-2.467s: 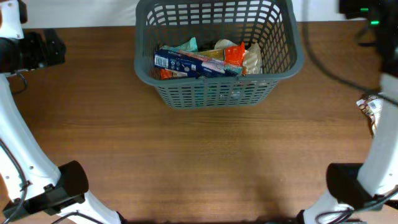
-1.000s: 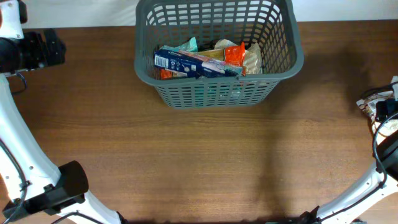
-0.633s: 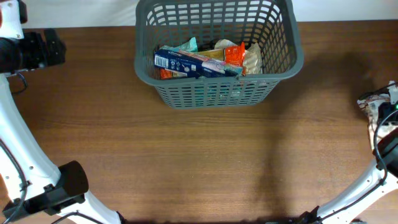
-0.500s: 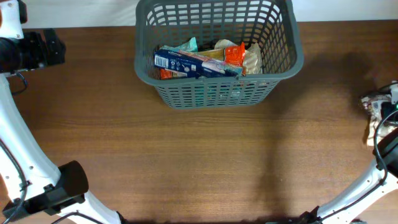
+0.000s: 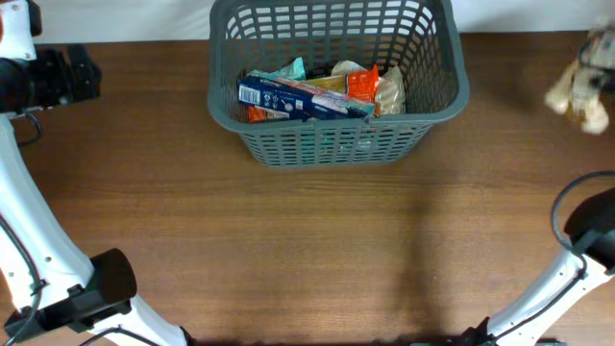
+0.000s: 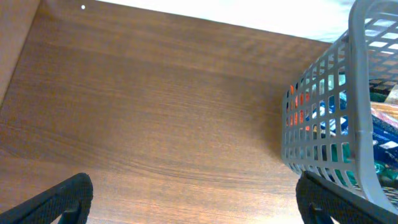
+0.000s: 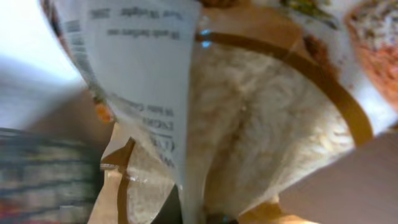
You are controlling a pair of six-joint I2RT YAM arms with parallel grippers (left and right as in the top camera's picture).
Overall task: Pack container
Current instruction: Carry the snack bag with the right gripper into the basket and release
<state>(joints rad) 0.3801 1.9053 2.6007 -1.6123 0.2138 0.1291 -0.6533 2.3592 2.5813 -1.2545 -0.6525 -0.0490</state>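
Carry step: right gripper (image 5: 588, 88) clamps pack (image 5: 569, 94) aloft, right of container (image 5: 336, 144). Left gripper (image 6: 196, 208) spread, empty. Next, likely: swing pack over container, release.

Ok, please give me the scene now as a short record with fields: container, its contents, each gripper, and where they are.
container: grey lattice basket, far middle of table, upright
contents: blue box, orange pack, beige pack
left gripper: open, empty, left of the basket
right gripper: shut on a snack pack, right of the basket, outside it
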